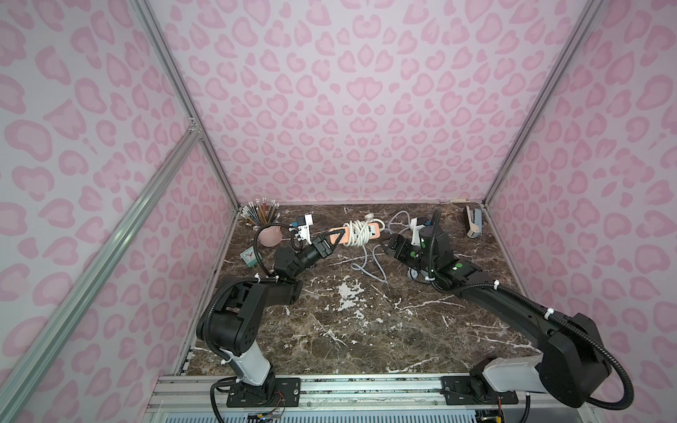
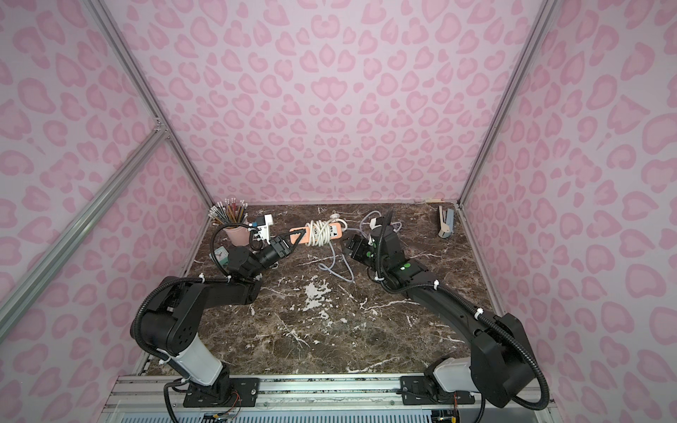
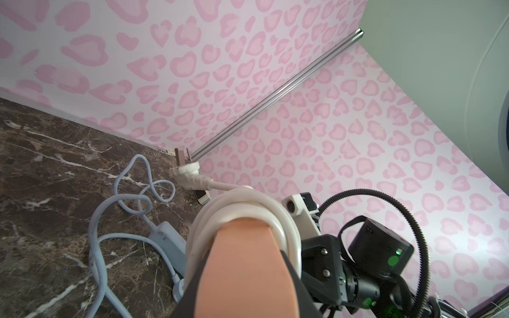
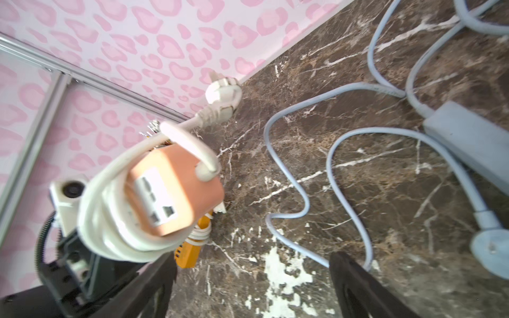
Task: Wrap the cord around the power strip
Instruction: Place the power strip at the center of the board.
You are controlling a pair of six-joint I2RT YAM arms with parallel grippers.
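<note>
Clamped the orange power strip (image 4: 176, 192) endwise in the left gripper (image 1: 335, 243), apparently raised so the white cord (image 4: 110, 234) could pass round; spread the right gripper (image 4: 252, 264) empty beyond its far end.

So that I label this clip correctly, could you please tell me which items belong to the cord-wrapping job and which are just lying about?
Job: orange power strip, held by the shut left end effector; its white cord, coiled around it; white plug; open right end effector.
Lying about: pale blue power strip, pencil cup, small clock, stapler.
</note>
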